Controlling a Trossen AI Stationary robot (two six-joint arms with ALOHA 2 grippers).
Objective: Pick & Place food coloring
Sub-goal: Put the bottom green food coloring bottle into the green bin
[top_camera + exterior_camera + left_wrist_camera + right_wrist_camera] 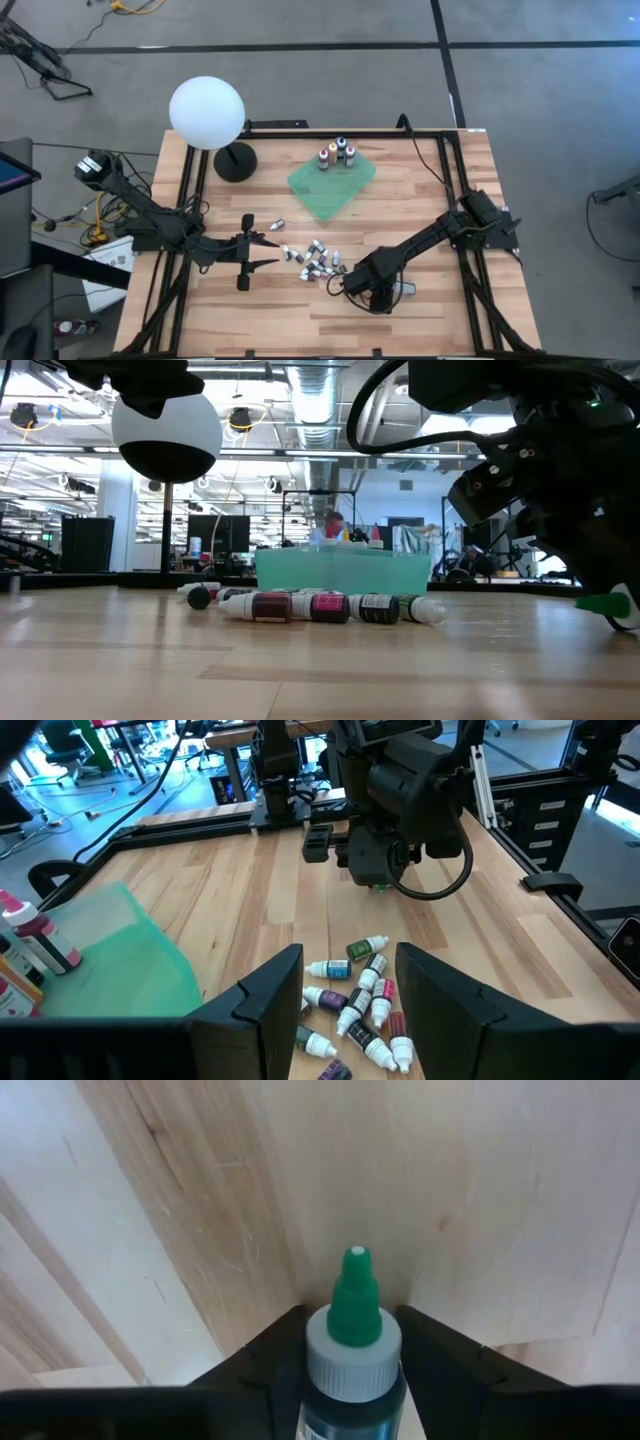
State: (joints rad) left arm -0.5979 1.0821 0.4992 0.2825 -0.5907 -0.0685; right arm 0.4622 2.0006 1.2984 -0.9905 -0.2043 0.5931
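The green-tipped bottle of food coloring [353, 1348] sits between my right gripper's [352, 287] two dark fingers [262, 1365], which stand against its white collar on either side; I have it pinched, its nozzle pointing out over the bare wooden table [440, 310]. That gripper is low over the table's near middle, just beside the loose heap of lying bottles [318, 262], which rest on their sides in a jumble with white caps and dark, red and green labels. Farther back, a few more bottles [337, 155] stand upright on the green plastic tray [332, 183], well apart from the heap. My left gripper [268, 251] waits on the other side of the heap, its fingers [262, 1000] partly open with nothing between them, pointed toward the bottles. A white globe lamp [207, 113] on a black base stands at the far left corner of the table.
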